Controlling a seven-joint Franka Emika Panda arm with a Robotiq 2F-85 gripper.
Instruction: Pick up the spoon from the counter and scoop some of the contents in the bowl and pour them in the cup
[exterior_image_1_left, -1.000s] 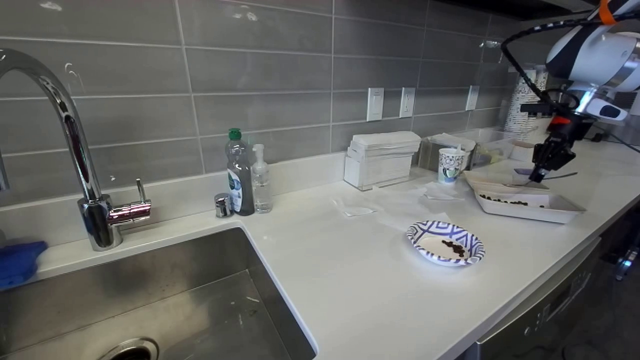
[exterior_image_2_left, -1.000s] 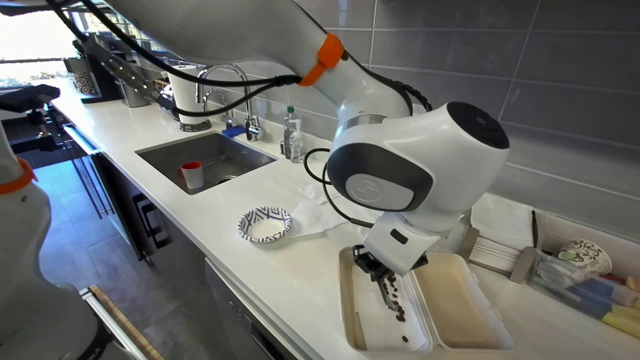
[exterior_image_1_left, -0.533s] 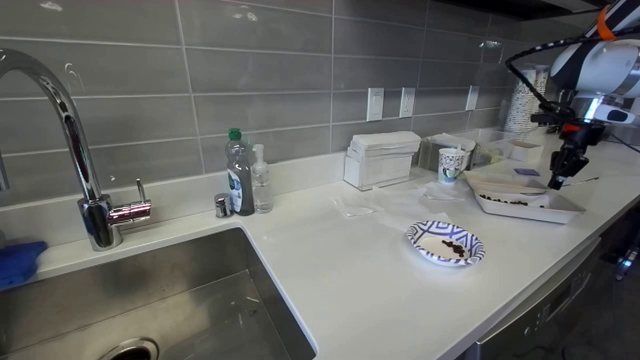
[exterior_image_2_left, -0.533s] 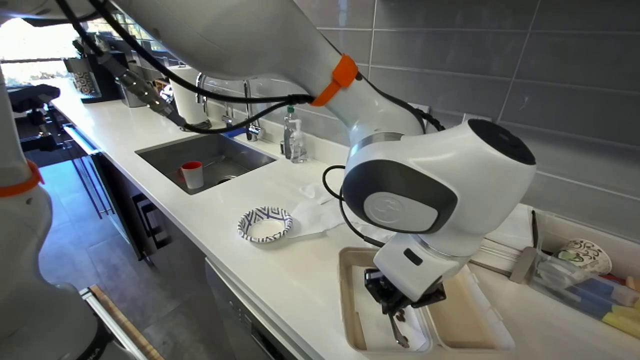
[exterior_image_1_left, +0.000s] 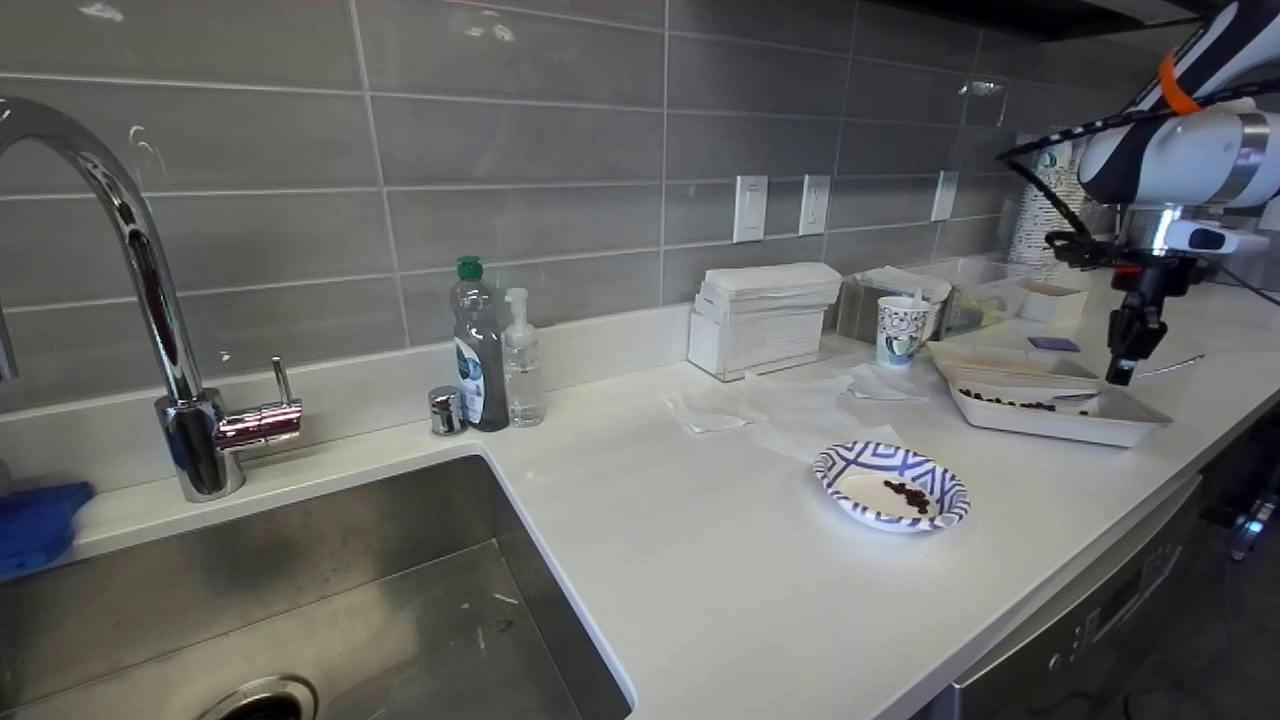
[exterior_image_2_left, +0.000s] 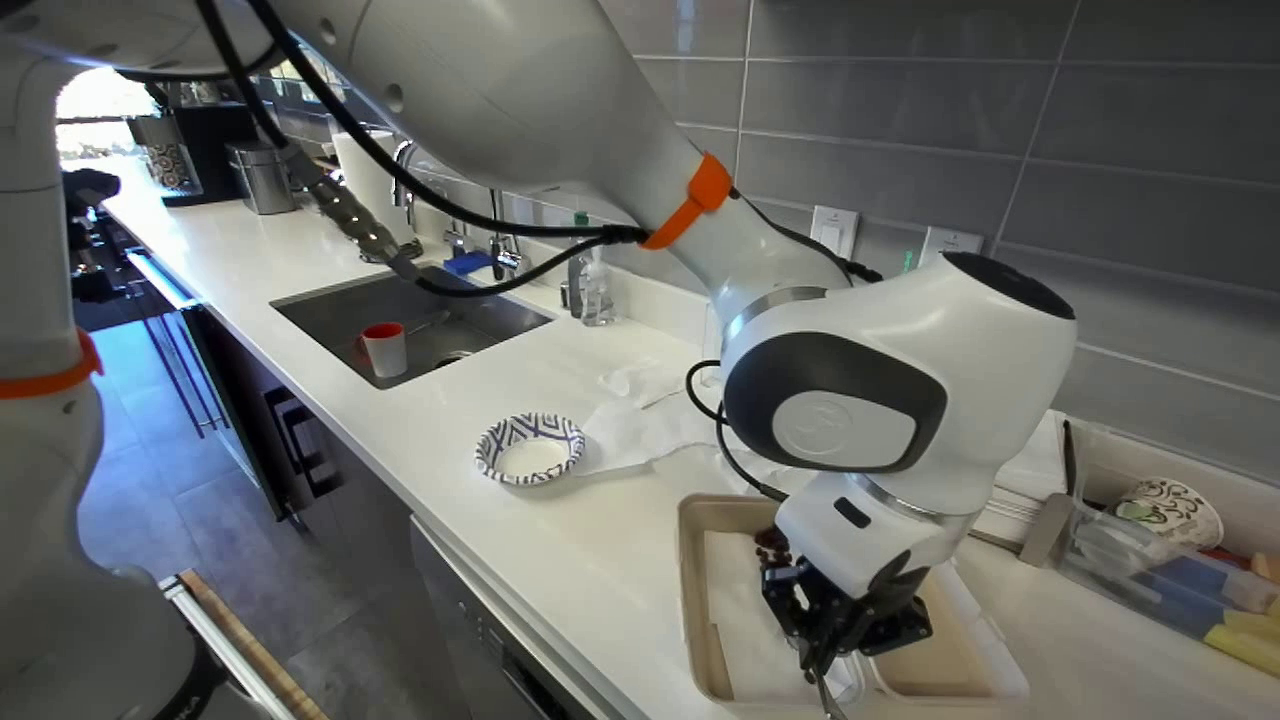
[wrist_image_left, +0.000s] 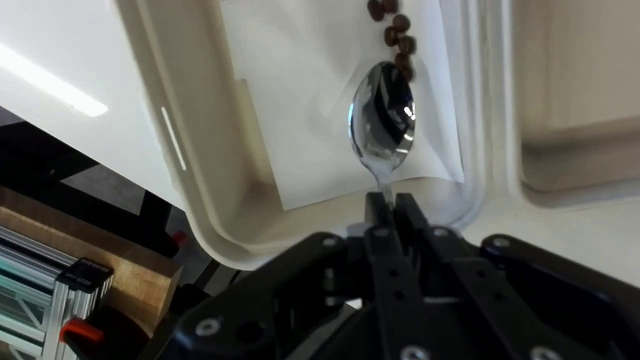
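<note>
My gripper is shut on the handle of the metal spoon, above the open takeout box. No beans show in the spoon's shiny hollow; its tip overlaps a row of brown beans in the wrist view, and whether it touches them I cannot tell. In an exterior view the gripper points down over the box's right part. Dark beans lie at one side of the blue-patterned paper bowl on the counter. Further back stands the patterned white cup, with something pale sticking out of its top.
The takeout box has a paper-lined tray and a folded-back lid. Crumpled tissues and a napkin stack are behind the bowl. A sink is further along, and a clear bin with cups stands against the wall.
The gripper has carried the spoon along the tray, rightward in one exterior view, down and right in the second. It has also tipped more upright. The grip on the spoon is unchanged.
</note>
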